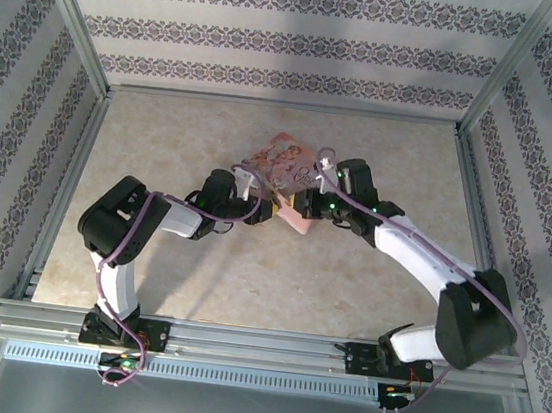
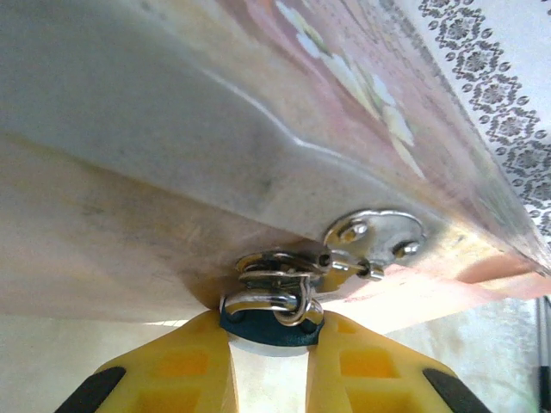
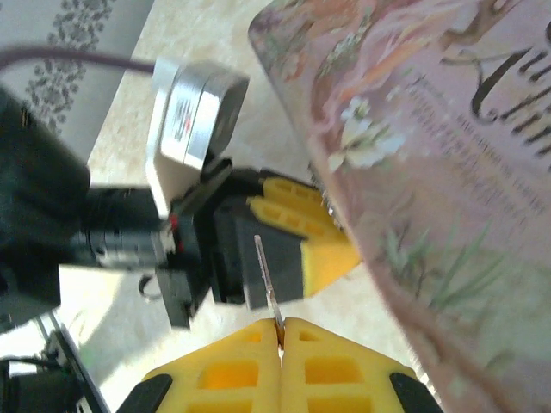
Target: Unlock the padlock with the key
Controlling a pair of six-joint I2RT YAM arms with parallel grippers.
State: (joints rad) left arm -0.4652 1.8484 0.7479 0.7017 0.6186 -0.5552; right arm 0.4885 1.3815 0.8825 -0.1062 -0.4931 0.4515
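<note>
**Padlock gripped on the left, key pinched on the right**

The left claw (image 1: 263, 211) reaches in from the near-left corner of the table (image 1: 148, 261) to about the table's middle. In its wrist view, its yellow fingers (image 2: 181, 366) are clenched on the padlock (image 2: 270, 327) and press the small teal body from both sides. The padlock's silvery shackle (image 2: 263, 301) passes through the metal hasp (image 2: 374, 234) on the edge of the pink box (image 2: 353, 60).

The box lies just past the middle of the table, toward the far edge, with its illustrated lid facing up. The padlock sits at the box's near edge, between the two claws.

The right claw (image 1: 301, 208) comes in from the near-right corner and ends just beside the left one. Its yellow fingers (image 3: 344, 370) are pressed tight together and grasp the key (image 3: 265, 275). The key's thin metal blade sticks out past the fingertips and points at the left claw. Whether the blade's tip touches the padlock cannot be told.
</note>
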